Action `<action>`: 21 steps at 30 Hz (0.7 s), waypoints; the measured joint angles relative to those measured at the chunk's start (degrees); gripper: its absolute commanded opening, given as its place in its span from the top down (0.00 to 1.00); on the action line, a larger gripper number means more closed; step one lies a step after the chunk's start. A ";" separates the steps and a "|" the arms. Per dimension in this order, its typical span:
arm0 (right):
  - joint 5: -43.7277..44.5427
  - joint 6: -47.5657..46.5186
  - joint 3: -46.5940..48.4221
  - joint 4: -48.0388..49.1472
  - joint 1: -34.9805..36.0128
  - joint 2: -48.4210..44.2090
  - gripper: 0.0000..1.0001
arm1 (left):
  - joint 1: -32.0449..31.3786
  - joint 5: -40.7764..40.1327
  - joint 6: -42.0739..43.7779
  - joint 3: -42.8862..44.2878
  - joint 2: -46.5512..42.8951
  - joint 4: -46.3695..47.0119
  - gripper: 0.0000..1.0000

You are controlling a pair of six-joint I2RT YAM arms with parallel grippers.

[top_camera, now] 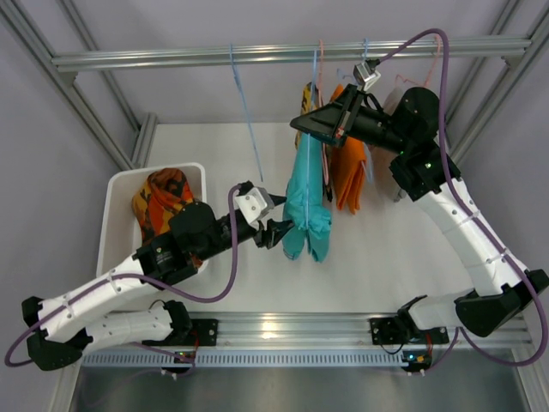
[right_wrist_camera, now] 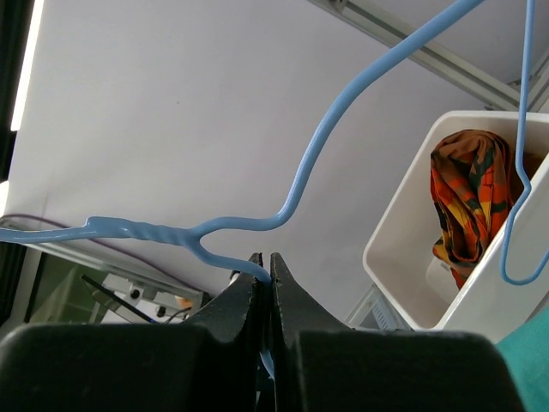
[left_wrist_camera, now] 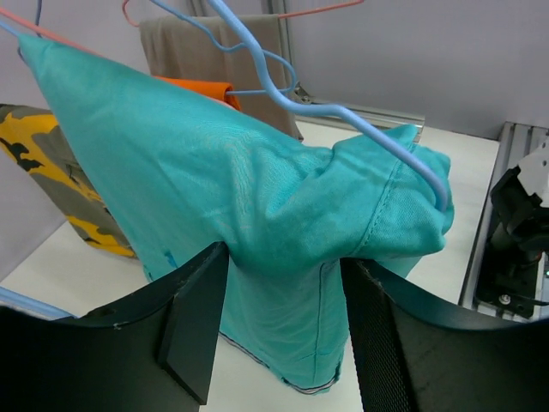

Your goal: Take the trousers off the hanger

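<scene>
Teal trousers (top_camera: 307,215) hang draped over the blue hanger (right_wrist_camera: 129,229) above the counter (top_camera: 206,146), lower end bunched between the jaws of the left claw (left_wrist_camera: 285,257); patterned trousers (top_camera: 163,199) already lie in the bin (right_wrist_camera: 399,257) at the left

Left claw stands wide, cloth in the gap but no pinch visible; right claw (right_wrist_camera: 265,257) is clamped tight on the thin hanger wire

Likely trouble from here:
- left claw closes on the outer fold only, so cloth slips out under pull & the trousers stay put
- in the left wrist view the wire runs across the bunched cloth, close to one jaw; closing there could trap wire w/ fabric, and a pull would then fight the right claw, bending the wire or tearing it loose
- thin round wire gives a poor hold; hanger may twist in the right claw, so the garment swings instead of sliding off
- orange garment (top_camera: 350,176) hangs just beside; a sideways drag could snag it
- if freed w/o a firm pinch, the trousers prob. drop on the counter short of the bin
</scene>
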 measured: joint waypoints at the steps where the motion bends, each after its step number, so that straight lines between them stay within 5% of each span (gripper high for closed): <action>1: 0.02 0.04 0.02 -0.07 0.00 0.00 1.00 | 0.00 0.26 -0.37 0.20 0.00 0.04 0.39; 8: 2.36 0.96 1.11 -2.60 0.00 0.07 1.00 | -2.34 -0.22 -0.87 0.61 0.17 0.11 0.37; 21: 5.99 2.36 1.14 -3.19 -0.22 1.97 1.00 | -5.42 -15.87 2.25 0.74 3.91 3.82 0.35</action>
